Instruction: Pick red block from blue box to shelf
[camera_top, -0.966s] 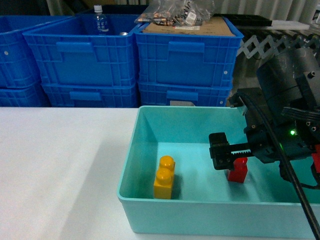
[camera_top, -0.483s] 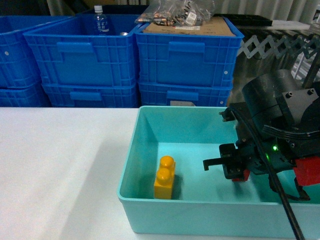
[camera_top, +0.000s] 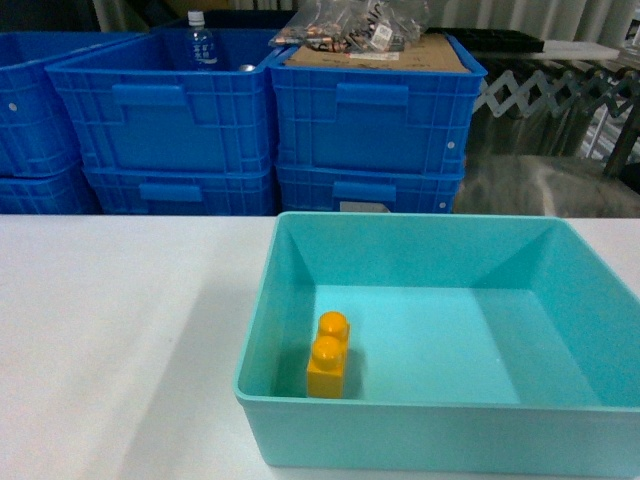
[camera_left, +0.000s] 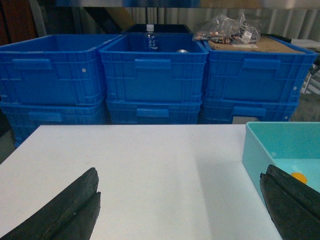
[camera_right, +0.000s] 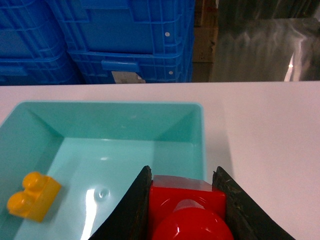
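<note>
Now, the biggest things in the room are the dark blue ribbed plastic crates (camera_top: 270, 110), stacked behind the flat white table (camera_top: 110, 340). On that table sits the light turquoise plastic tub with smooth walls (camera_top: 262, 300). Inside it, near the front left, stands one tall orange-yellow toy brick with two bumps (camera_top: 328, 354). The small red plastic block with one round bump (camera_right: 187, 215) is not in the tub. It is up in the air, above the tub's right edge, pinched tight between the two black fingers (camera_right: 131, 212) of the right gripper (camera_right: 186, 212). The left gripper (camera_left: 180, 212) is held well above the table to the left of the tub with its fingers spread wide and nothing in them. So I think the picking-up part is done, and the carrying part is under way. The shiny steel rack cannot be seen in any view. Next the robot likely must turn or roll to find it, holding on tight, then set the red block on a tier.
</note>
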